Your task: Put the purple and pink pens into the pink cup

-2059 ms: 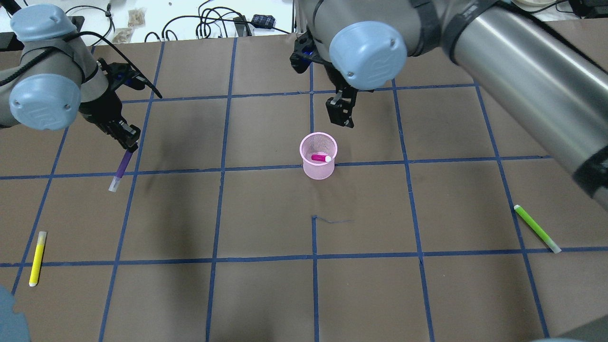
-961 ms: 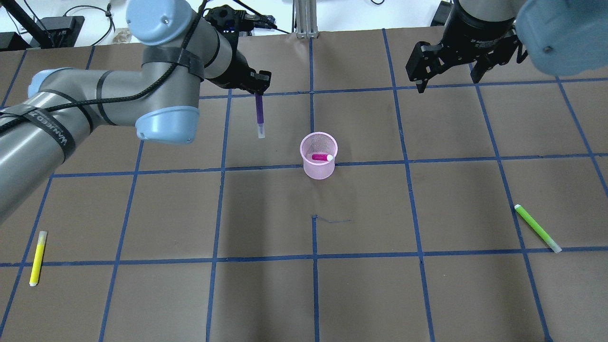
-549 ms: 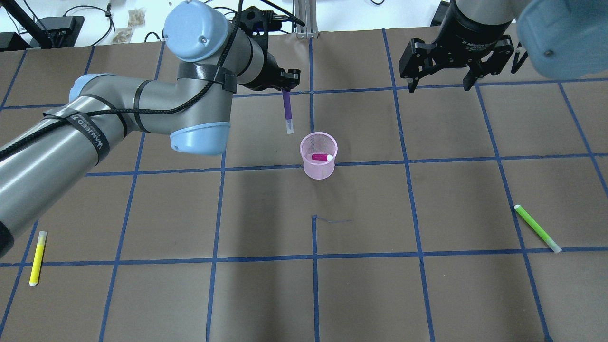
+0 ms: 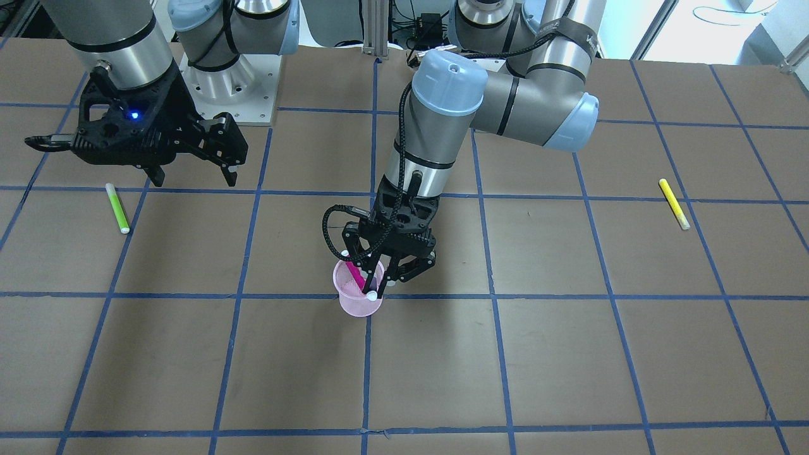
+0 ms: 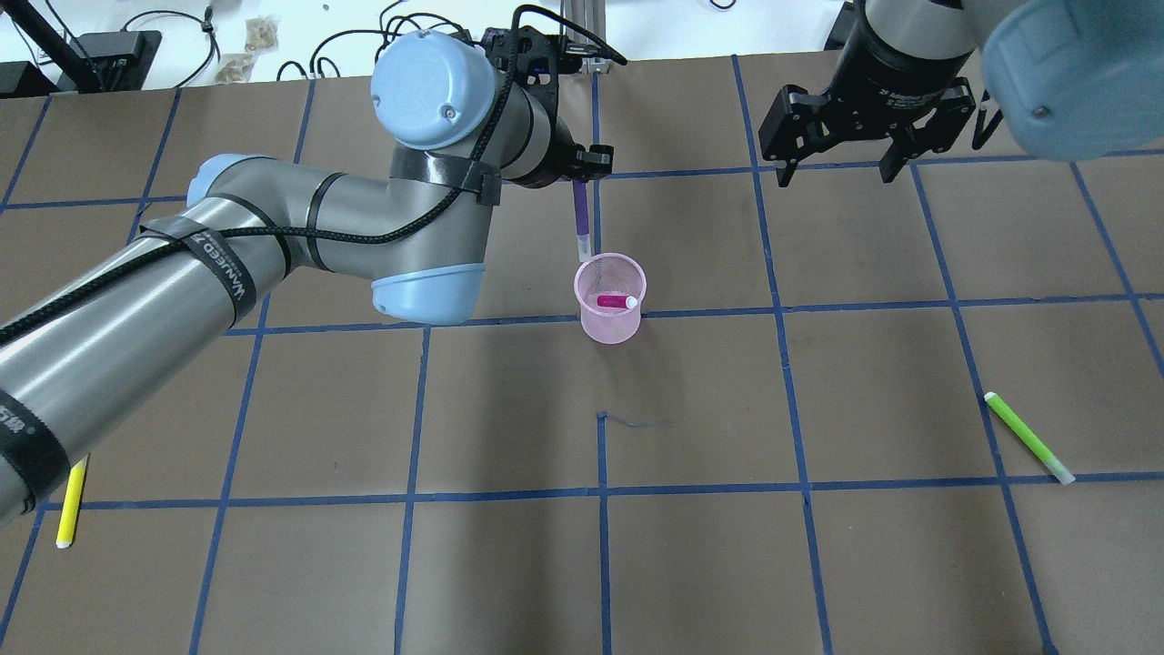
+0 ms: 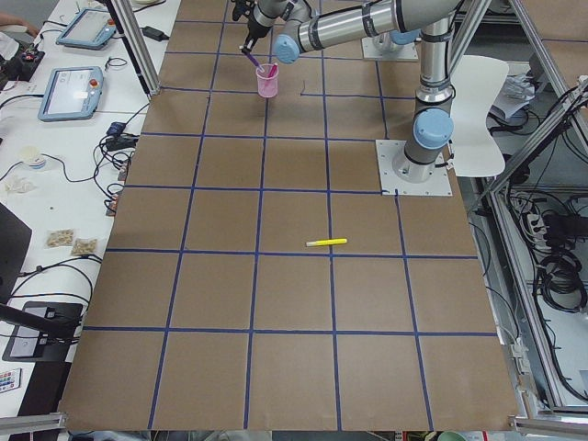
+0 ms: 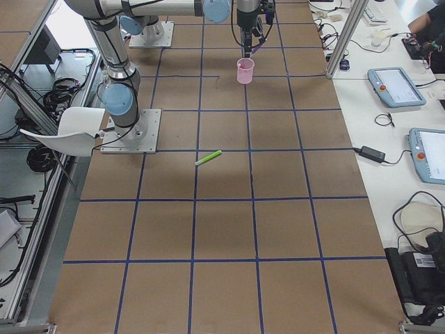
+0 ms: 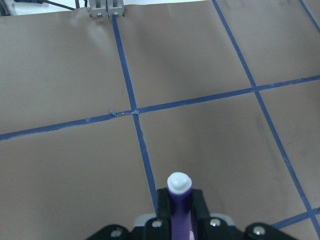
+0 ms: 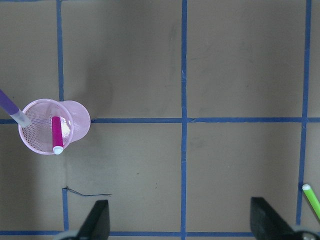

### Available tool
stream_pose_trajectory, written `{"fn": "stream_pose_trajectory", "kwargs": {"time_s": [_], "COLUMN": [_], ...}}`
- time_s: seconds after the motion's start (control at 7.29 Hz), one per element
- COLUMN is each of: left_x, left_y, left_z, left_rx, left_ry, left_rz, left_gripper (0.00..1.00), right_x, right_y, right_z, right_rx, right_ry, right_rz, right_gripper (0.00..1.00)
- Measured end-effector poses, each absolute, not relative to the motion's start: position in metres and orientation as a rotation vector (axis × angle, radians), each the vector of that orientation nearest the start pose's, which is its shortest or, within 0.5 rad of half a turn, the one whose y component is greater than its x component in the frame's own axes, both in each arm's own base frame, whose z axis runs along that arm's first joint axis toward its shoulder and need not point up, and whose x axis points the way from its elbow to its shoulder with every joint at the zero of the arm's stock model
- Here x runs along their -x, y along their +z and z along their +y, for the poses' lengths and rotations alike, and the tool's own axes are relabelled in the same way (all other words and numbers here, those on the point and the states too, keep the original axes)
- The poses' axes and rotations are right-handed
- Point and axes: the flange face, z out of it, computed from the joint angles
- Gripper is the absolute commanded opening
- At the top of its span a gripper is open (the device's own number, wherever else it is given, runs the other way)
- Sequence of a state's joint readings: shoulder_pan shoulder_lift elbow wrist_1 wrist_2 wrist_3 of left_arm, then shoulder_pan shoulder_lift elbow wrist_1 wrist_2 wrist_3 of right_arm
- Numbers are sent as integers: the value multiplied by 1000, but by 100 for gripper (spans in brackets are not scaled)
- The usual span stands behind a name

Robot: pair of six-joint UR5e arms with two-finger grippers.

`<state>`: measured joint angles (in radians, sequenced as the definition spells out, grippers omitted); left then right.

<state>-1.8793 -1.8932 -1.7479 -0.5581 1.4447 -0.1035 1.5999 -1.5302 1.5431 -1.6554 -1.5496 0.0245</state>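
- My left claw is clenched on the purple pen, gripping it near its upper end so that it hangs at a clear slant, pale cap end down
- In the overhead view the pen's lower tip sits right at the upper-left rim of the pink cup, near the middle of the frame
- From my right wrist camera the tip overlaps the left edge of the rim; I cannot tell whether it touches the mesh
- The pink pen is already inside the cup, leaning across it with its white end towards the right wall in the overhead view
- From my left wrist camera, the purple pen's rounded white top pokes up between my two fingers at the bottom centre of the frame, with blue tape lines crossing the brown surface beyond
- My right claw is released, jaws spread wide and holding nothing, hovering at the upper right of the overhead view, well apart from the cup
- A green pen lies flat on the table at the right of the overhead view
- A yellow pen lies at the lower left, its upper end hidden by my left arm
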Motion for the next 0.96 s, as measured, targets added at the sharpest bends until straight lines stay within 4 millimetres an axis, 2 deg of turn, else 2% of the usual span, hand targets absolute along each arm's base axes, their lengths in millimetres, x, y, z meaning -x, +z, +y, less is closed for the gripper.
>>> {"fn": "stream_pose_trajectory", "kwargs": {"time_s": [0.55,0.69,0.82,0.96], "left_x": [330,329,328,328], "left_y": [320,311,304,301], "left_z": [-525,-520,-516,-514], "left_rx": [-417,-423,-427,-428], "left_ry": [-801,-773,-749,-737], "left_rz": [3247,3248,3250,3251], "left_gripper": [0,19,30,65], "right_x": [-151,-152,-152,-152], "right_y": [491,491,491,491], "right_z": [-511,-511,-511,-511], "right_rx": [-4,-5,-5,-2], "right_ry": [-113,-114,-113,-112], "right_rz": [3113,3112,3111,3112], "right_gripper": [100,100,100,100]}}
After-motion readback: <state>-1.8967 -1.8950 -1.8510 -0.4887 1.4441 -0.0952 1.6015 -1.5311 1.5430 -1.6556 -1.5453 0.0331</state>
